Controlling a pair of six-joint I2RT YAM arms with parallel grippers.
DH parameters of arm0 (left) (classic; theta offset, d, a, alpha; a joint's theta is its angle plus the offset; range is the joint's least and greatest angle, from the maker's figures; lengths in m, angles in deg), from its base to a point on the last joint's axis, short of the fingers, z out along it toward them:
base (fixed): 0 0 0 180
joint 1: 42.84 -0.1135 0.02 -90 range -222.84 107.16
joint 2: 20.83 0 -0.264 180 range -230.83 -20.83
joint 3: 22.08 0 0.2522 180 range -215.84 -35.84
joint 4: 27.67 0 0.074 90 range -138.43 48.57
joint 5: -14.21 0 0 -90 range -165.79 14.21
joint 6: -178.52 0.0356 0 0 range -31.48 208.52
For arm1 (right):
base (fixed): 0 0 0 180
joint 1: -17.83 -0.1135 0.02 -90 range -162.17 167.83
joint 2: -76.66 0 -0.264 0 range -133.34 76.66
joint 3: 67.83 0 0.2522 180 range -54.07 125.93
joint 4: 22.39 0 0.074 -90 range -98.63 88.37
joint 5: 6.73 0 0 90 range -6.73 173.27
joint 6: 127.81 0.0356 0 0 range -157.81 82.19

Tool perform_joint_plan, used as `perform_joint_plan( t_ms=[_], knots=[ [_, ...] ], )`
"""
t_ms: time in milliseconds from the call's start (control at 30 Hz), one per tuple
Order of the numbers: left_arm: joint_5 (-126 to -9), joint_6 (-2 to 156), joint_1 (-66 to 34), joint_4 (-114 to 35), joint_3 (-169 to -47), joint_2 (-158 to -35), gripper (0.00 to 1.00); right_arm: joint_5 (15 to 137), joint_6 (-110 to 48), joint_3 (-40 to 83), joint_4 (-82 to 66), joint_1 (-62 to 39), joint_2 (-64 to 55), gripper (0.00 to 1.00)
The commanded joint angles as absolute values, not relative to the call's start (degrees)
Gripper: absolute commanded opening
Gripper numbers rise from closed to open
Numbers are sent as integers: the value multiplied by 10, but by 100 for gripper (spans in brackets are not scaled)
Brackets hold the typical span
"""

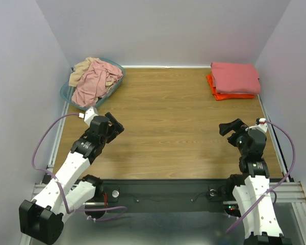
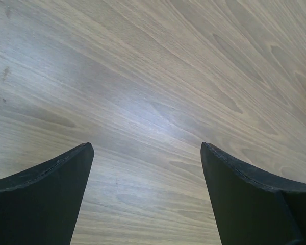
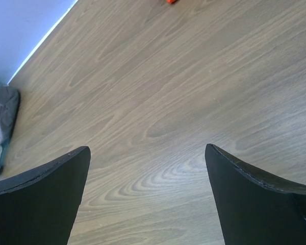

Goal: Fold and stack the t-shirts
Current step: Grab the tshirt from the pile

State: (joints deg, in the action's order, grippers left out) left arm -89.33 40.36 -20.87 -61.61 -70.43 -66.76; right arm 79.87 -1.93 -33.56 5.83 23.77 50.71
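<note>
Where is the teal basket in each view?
Top external: basket in the far-left corner, t-shirts heaped in it.
Left wrist: not in view.
Right wrist: basket cut off at the left edge.
Shared landmark: the wood-grain table, in all three.

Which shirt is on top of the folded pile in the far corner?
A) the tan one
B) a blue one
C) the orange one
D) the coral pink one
D: the coral pink shirt lies folded on top, and only the edges of the orange shirt peek out from under it.
</note>
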Motion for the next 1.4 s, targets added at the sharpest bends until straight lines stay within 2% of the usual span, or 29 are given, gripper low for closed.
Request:
perform_joint_plan(
  t_ms=[0, 267, 400, 533, 633, 700, 767, 867, 967, 1100, 1367],
  knots=[
    [-933, 404, -214, -618, -753, -684, 98, 804, -12, -317, 32, 238, 506, 100],
    [-958, 479, -273, -616, -958, -857, 98, 753, -14, -301, 30, 238, 486, 100],
    [-911, 508, -349, -606, -1058, -969, 98, 740, -22, -282, 30, 237, 449, 100],
    [-850, 535, -409, -594, -1168, -1131, 98, 727, -27, -267, 29, 238, 379, 100],
    [-825, 558, -424, -618, -1303, -1264, 98, 719, -31, -248, 27, 238, 340, 100],
    [-827, 575, -437, -667, -1441, -1367, 97, 725, -30, -238, 26, 238, 304, 100],
    [-824, 585, -439, -693, -1569, -1430, 97, 727, -31, -232, 19, 238, 273, 100],
    [-808, 590, -443, -731, -1698, -1532, 94, 722, -35, -221, 14, 238, 247, 100],
    [-796, 582, -448, -725, -1723, -1573, 91, 721, -40, -217, 10, 238, 227, 100],
    [-813, 568, -448, -667, -1659, -1565, 91, 729, -43, -218, 6, 238, 216, 100],
    [-846, 563, -448, -668, -1676, -1593, 71, 738, -47, -222, 0, 238, 202, 100]
  ],
)
